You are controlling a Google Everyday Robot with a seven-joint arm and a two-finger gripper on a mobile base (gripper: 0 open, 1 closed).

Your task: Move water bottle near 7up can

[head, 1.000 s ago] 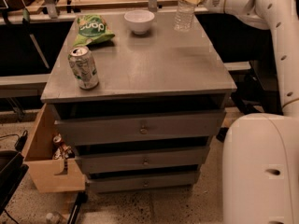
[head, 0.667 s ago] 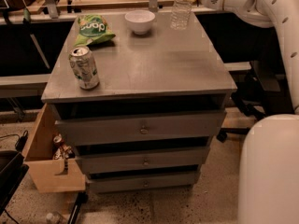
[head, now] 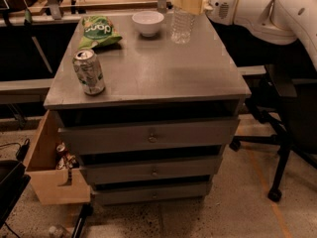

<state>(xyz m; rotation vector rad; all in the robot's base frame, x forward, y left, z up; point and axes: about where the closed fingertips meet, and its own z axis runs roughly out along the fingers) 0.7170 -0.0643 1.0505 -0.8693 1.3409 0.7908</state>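
The water bottle (head: 182, 26), clear and ribbed, stands upright at the back right of the grey table top (head: 158, 68). My gripper (head: 186, 1) reaches in from the right, its pale fingers shut on the bottle's upper part; the cap is hidden. I cannot tell whether the bottle's base touches the table. The 7up can (head: 89, 71), silver and green, stands upright near the front left edge, well away from the bottle.
A green chip bag (head: 98, 31) and a white bowl (head: 148, 22) lie at the back of the table. The table has drawers (head: 151, 135) below. A cardboard box (head: 49, 170) sits on the floor at left, a chair base (head: 275, 148) at right.
My gripper and the water bottle have moved together to the left along the back of the table, towards the bowl. The can, bag and bowl have not moved.
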